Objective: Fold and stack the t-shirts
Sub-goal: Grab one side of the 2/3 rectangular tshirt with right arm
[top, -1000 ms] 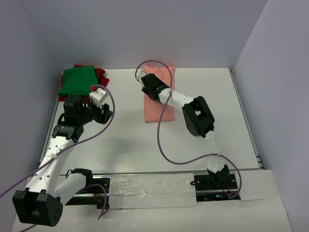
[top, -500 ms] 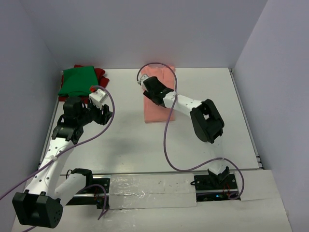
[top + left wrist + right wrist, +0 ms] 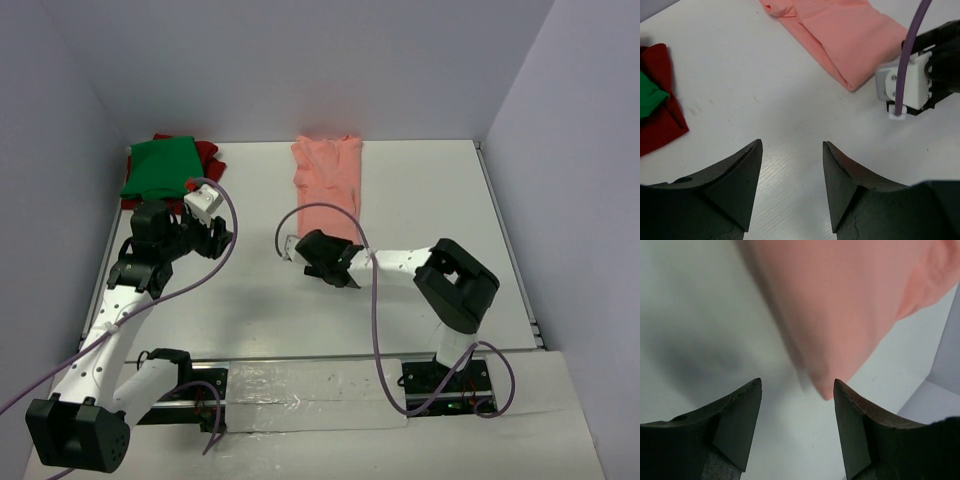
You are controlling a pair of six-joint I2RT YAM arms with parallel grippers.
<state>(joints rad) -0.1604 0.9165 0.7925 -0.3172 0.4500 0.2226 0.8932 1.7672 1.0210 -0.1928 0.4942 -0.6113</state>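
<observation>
The salmon-pink t-shirt lies folded into a long strip at the back centre of the white table. My right gripper hovers low at its near end, open, with nothing between its fingers. In the right wrist view the pink shirt's near corner lies just ahead of the open right gripper. The green t-shirt rests folded on the dark red one at the back left. My left gripper stands open and empty over bare table, below that stack. The left wrist view shows the pink shirt, the red shirt and the green one.
Grey-violet walls close the table in at the back and on both sides. Purple cables loop from both wrists over the table. The right wrist's white camera block sits just off the pink shirt's near end.
The right arm has drawn back from the far end of the pink shirt to its near end, leaving the shirt uncovered. The left arm has not moved.
</observation>
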